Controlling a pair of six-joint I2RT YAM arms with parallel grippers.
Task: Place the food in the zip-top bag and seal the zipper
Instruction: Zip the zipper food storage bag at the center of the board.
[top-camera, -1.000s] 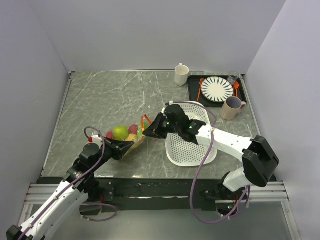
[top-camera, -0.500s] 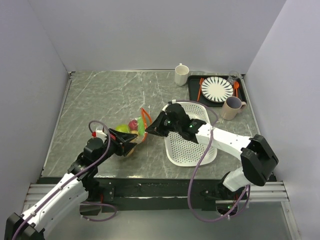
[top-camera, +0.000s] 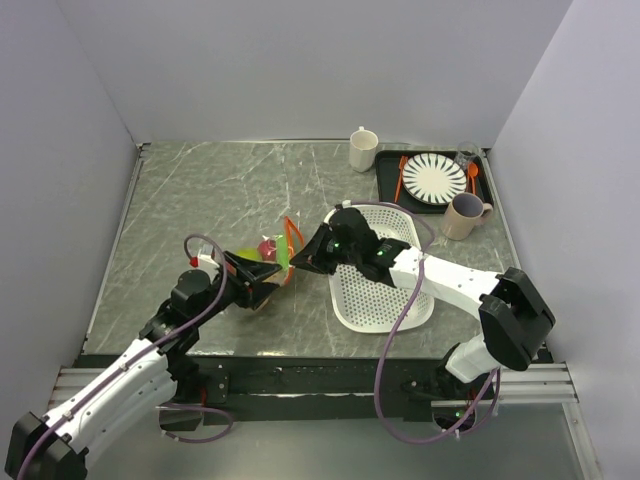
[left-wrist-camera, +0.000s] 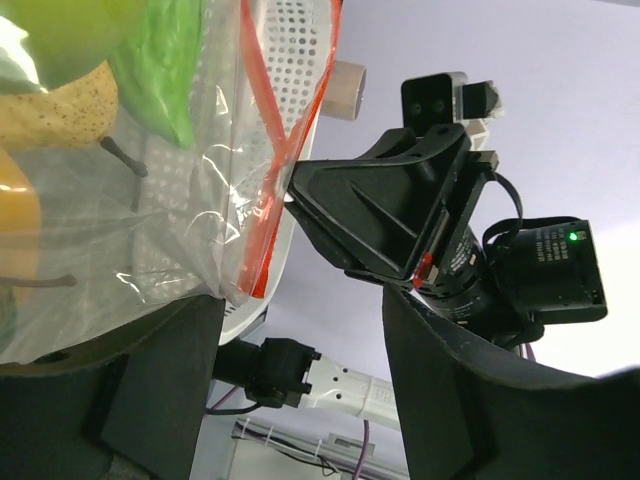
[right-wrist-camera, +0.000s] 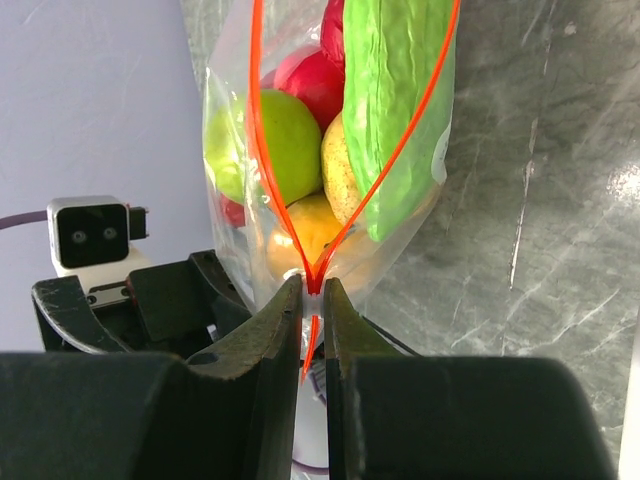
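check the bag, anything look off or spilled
Nothing has spilled. What stands out is the bag: its zipper gapes in a wide V, unsealed, with the cucumber showing between the two strips. The right jaws pinch the end where the strips meet.

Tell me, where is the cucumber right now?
In the right wrist view, the cucumber lies inside the bag, right of a red ball and a yellow ball, just beyond the right gripper.

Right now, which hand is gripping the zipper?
The right hand, shut on the orange-red zipper at its end; the left hand stands open.
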